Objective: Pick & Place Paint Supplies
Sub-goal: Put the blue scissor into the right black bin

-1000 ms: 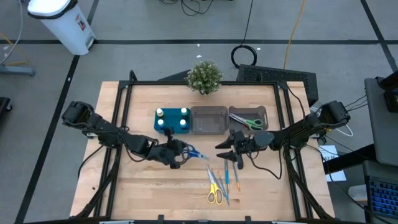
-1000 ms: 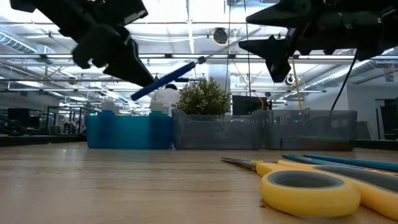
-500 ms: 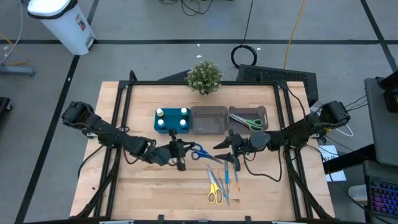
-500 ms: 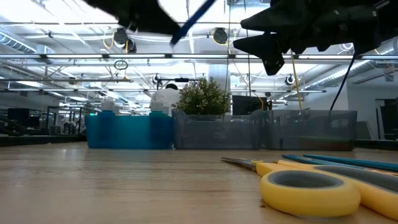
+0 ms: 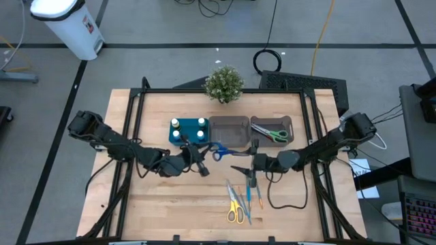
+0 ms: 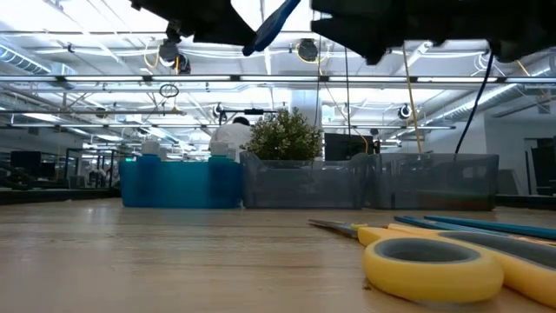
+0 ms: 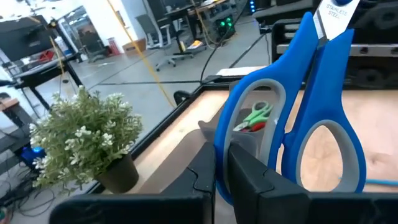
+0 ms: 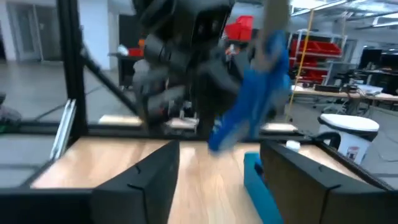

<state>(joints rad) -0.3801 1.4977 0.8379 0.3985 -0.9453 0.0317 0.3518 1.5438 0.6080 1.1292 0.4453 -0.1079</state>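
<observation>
My left gripper [image 5: 201, 162] is shut on blue-handled scissors [image 5: 221, 151], which hang in the air just near the grey bins. In the low view the scissors [image 6: 274, 16] are high above the table. My right gripper [image 5: 244, 170] is open and empty, hovering to the scissors' right and above the yellow scissors [image 5: 235, 205] and thin blue sticks [image 5: 249, 196] that lie flat on the wood. Green scissors [image 5: 273, 135] lie in the right bin [image 5: 289, 122]. White-capped bottles [image 5: 188, 131] stand in the teal tray [image 5: 189, 143]. My left gripper pinches the blue scissors between its two fingers, on the outer side of one handle loop [image 7: 221, 142]. The fingers come level from the table's left. The scissors are lifted clear, handles at the fingers and blades [image 7: 336, 12] pointing away toward the table's right.
A middle grey bin [image 5: 228, 131] sits between the teal tray and the right bin. A small potted plant [image 5: 223, 83] stands at the far edge. Black frame rails run along both table sides. Bare wood lies on the near left.
My left gripper has risen and carried the blue scissors up and toward the far edge, closer to the bins. My right gripper has shifted a little toward the table's left and near edge, staying open.
</observation>
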